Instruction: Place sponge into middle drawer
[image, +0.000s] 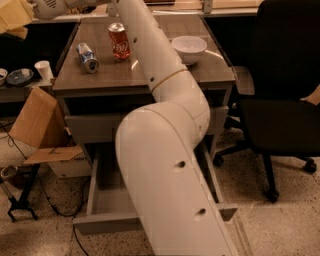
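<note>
My gripper (22, 14) is at the top left corner of the camera view, high above the floor and left of the cabinet's top. It is shut, its body a pale yellow block that is partly cut off by the frame edge. The middle drawer (107, 202) is the lower grey tray. It is pulled open at floor level, and my white arm (165, 150) hides much of it. The upper grey drawer (92, 127) is shut.
On the cabinet top stand a red soda can (118, 41), a lying blue-silver can (87, 50) and a white bowl (189, 48). A black office chair (285, 100) is at the right. A cardboard box (37, 125) and a white cup (44, 70) are at the left.
</note>
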